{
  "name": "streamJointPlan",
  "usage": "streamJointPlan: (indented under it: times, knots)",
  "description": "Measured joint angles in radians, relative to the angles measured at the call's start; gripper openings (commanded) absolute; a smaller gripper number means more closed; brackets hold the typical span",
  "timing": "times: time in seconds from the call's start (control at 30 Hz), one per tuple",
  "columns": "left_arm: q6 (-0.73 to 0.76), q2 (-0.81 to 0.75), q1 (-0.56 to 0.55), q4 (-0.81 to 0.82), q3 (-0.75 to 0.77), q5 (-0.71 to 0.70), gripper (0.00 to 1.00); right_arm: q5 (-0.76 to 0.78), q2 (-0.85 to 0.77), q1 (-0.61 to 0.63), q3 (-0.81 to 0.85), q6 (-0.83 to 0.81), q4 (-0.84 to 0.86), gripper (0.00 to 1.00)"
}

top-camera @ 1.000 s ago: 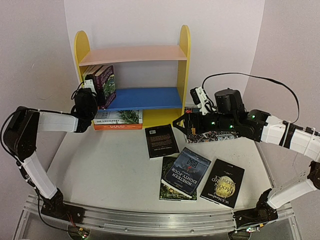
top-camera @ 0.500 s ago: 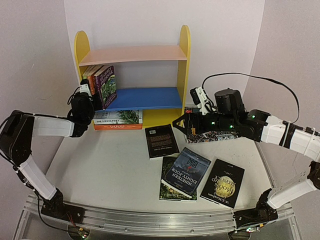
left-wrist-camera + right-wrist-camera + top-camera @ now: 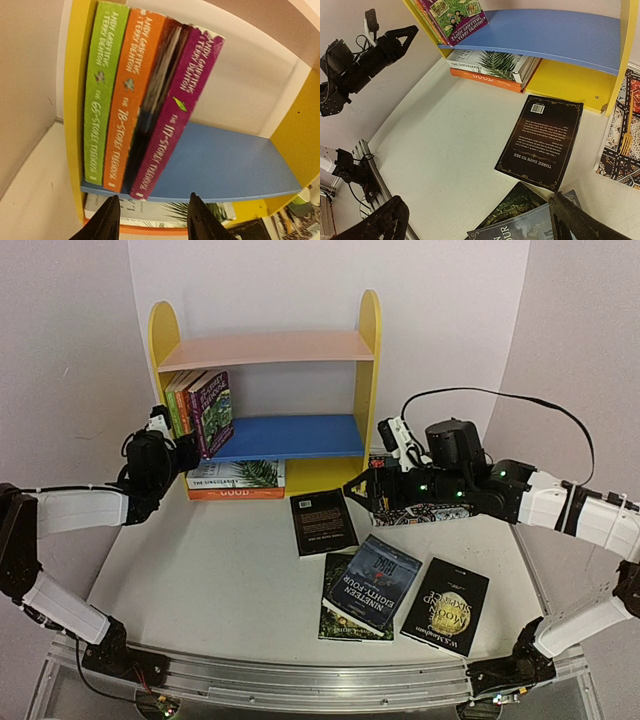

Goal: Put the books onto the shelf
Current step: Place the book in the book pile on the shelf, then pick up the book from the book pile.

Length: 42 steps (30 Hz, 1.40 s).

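Where the matt white table [image 3: 200,580] meets the wall, the left gripper [image 3: 154,196] hangs half-spread and empty just before the shelf [image 3: 369,360], a painted case with round-topped yellow sides. On its smooth blue board [image 3: 230,160] four paperbacks lean together: green book [image 3: 102,95], orange book [image 3: 132,95], dark book [image 3: 157,90], purple book [image 3: 182,100]. Beneath, a palm-leaf book [image 3: 237,473] lies on another. Four glossy books, one the black book [image 3: 323,521], lie flat on the tabletop. The right gripper [image 3: 479,199] gapes wide, empty, by a patterned mat [image 3: 420,512].
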Motion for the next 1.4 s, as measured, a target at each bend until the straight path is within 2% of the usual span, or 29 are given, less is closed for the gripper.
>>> streamJointPlan:
  times: [0.13,0.23,0.33,0.47,0.7,0.93,1.4]
  knots:
    - [-0.085,-0.068,0.000,-0.110,-0.015,0.138,0.60,0.009,0.020,0.000,0.000,0.012,-0.002,0.98]
    - [-0.143,-0.085,0.000,-0.157,-0.035,0.264,0.73,0.031,0.047,0.000,0.000,0.024,-0.018,0.98]
    - [-0.206,-0.084,-0.003,-0.212,-0.063,0.401,0.82,0.043,0.114,-0.005,0.018,0.041,-0.064,0.98]
    - [-0.270,-0.053,-0.036,-0.259,-0.071,0.512,0.93,0.039,0.245,-0.028,0.072,0.078,-0.130,0.96]
    - [-0.352,0.077,-0.133,-0.285,-0.045,0.634,0.94,-0.001,0.436,-0.119,0.159,0.143,-0.178,0.84]
    - [-0.430,0.232,-0.153,-0.296,0.024,0.734,0.92,-0.040,0.571,-0.168,0.261,0.180,-0.180,0.74]
    - [-0.586,0.423,-0.206,-0.303,0.154,0.826,0.90,-0.073,0.755,-0.208,0.362,0.227,-0.179,0.62]
